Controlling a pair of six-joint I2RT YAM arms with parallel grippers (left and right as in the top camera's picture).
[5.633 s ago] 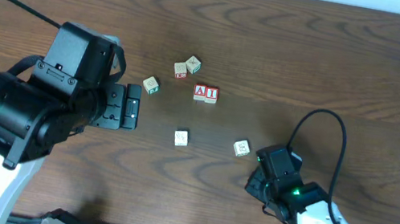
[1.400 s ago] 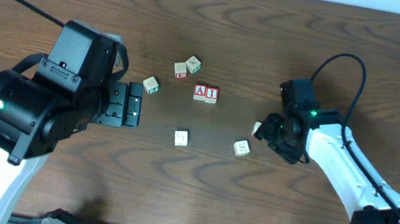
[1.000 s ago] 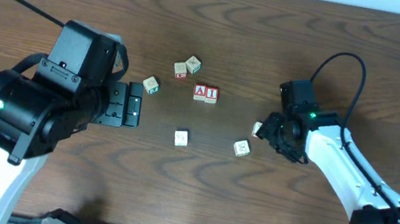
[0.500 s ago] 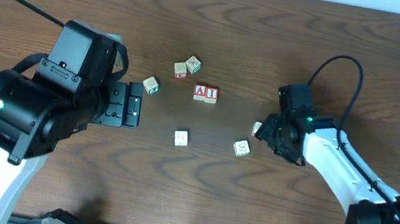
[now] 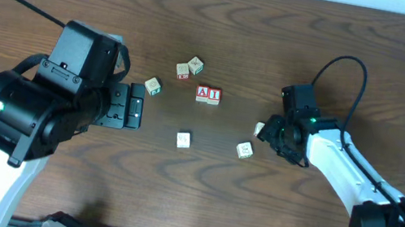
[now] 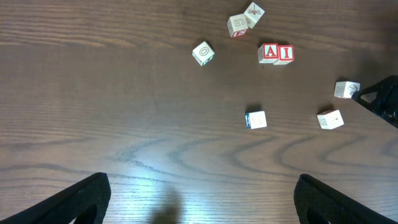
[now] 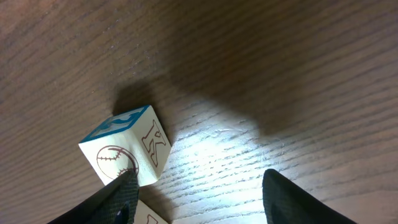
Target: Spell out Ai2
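Note:
The red "A" cube [image 5: 203,92] and red "I" cube [image 5: 214,95] sit side by side at mid-table, also seen as "A" [image 6: 268,52] and "I" [image 6: 285,53]. My right gripper [image 5: 269,133] hangs low beside a pale cube [image 5: 260,129], jaws open. In the right wrist view a cube with a blue top face and a baseball drawing [image 7: 127,152] lies just ahead of the left finger [image 7: 121,196]; its blue figure is unreadable. Nothing lies between the right gripper's [image 7: 200,186] fingers. My left gripper [image 6: 199,186] is wide open over bare wood, left of the cubes.
A cube with a green mark [image 5: 153,85] and two cubes [image 5: 183,71] [image 5: 196,65] lie behind and left of the pair. Pale cubes [image 5: 183,139] [image 5: 244,149] lie nearer the front. Another cube's corner [image 7: 149,218] shows under the right gripper's left finger.
The right arm came from the front of the table to the pale cubes at right, and in the last second crept slightly left and lower. The left arm and the cubes have not moved, except the pale cube now by the right gripper's tip.

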